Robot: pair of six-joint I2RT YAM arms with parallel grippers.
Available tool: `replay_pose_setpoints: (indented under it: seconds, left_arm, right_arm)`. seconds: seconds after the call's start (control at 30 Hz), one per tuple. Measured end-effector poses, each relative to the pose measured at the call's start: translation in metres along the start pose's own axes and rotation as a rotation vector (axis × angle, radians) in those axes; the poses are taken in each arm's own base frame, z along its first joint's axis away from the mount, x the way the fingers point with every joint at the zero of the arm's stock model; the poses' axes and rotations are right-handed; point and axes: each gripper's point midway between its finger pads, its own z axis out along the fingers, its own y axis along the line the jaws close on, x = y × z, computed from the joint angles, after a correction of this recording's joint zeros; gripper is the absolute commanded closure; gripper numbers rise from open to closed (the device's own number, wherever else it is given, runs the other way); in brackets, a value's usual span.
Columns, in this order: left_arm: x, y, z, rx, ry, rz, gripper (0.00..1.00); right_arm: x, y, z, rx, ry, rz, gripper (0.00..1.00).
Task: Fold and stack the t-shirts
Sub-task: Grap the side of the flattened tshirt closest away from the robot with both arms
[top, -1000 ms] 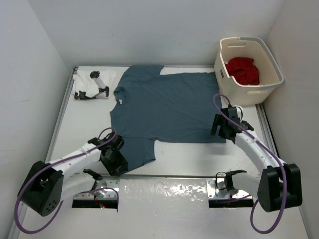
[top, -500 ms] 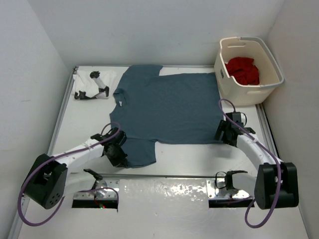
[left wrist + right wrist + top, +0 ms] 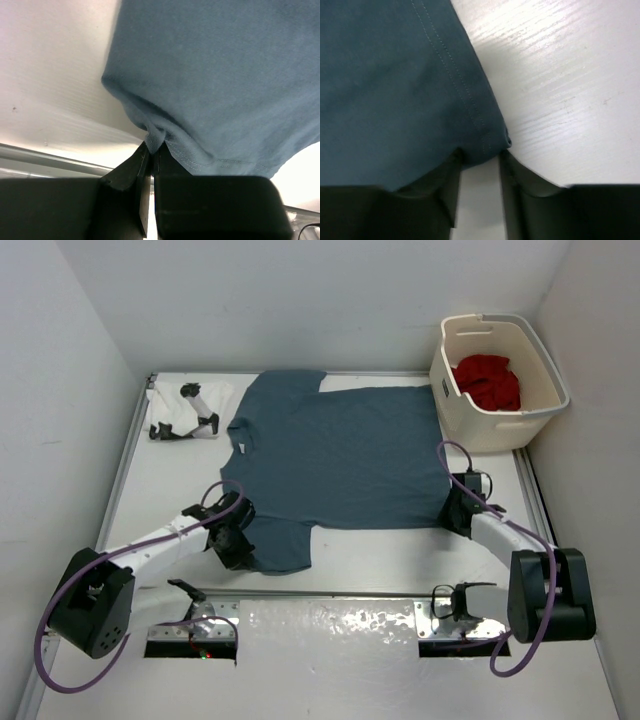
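1. On the white counter (image 3: 380,550), a dusty blue-grey cloth t-shirt (image 3: 330,455) lies spread out flat in the middle. It is turned sideways, with its neck hole to the left and its bottom hem to the right.
2. One short sleeve points to the far side and the other points to the near side.
3. The left claw (image 3: 232,543) is at the near sleeve, down low on the counter. Its two black fingers are pressed tight together, and a little fold of the blue sleeve edge is pinched between them. The cloth bunches up in a small wrinkle right at the tips.
4. The right claw (image 3: 455,512) is at the near right corner of the shirt, also low on the counter. Its fingers are a little way apart, with a thin gap where the counter shows through. The stitched corner of the hem sits between the tips.
5. A cream plastic laundry basket (image 3: 545,380) stands in the far right corner. A bright red cloth t-shirt (image 3: 488,380) lies crumpled inside it.
6. A white cloth t-shirt (image 3: 165,405) sits in the far left corner, just beside the blue one.
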Motion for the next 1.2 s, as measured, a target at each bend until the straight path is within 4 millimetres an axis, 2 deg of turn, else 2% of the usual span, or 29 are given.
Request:
replay_pose_setpoints:
  seconds: [0.1, 0.17, 0.27, 0.33, 0.67, 0.8, 0.97, 1.07, 1.2]
  left_arm:
    - [-0.001, 0.002, -0.001, -0.010, -0.004, 0.005, 1.00]
    - [-0.002, 0.001, -0.003, -0.012, -0.007, 0.012, 1.00]
    - [-0.008, -0.011, -0.012, 0.025, -0.024, 0.041, 1.00]
    - [-0.016, -0.026, -0.022, 0.071, -0.045, 0.065, 1.00]
    - [-0.066, -0.133, -0.091, 0.390, -0.215, 0.211, 1.00]
    - [-0.084, -0.168, -0.112, 0.464, -0.275, 0.244, 1.00]
    - [-0.112, -0.203, -0.126, 0.500, -0.342, 0.262, 1.00]
    - [-0.134, -0.215, -0.132, 0.512, -0.385, 0.251, 1.00]
    - [-0.174, -0.224, -0.148, 0.524, -0.476, 0.223, 1.00]
  right_arm:
    - [-0.001, 0.001, 0.001, -0.012, -0.019, 0.012, 0.84]
    - [-0.001, 0.004, 0.001, -0.031, -0.026, 0.019, 1.00]
    - [-0.002, 0.008, 0.001, -0.055, -0.032, 0.015, 1.00]
    - [-0.001, 0.010, 0.001, -0.075, -0.028, 0.004, 1.00]
    - [0.000, 0.025, -0.006, -0.166, 0.002, -0.061, 1.00]
    - [-0.019, 0.034, -0.012, -0.188, -0.029, -0.070, 1.00]
    - [-0.054, 0.049, -0.019, -0.214, -0.086, -0.074, 1.00]
    - [-0.070, 0.056, -0.020, -0.222, -0.106, -0.076, 1.00]
    - [-0.095, 0.068, -0.020, -0.230, -0.129, -0.083, 1.00]
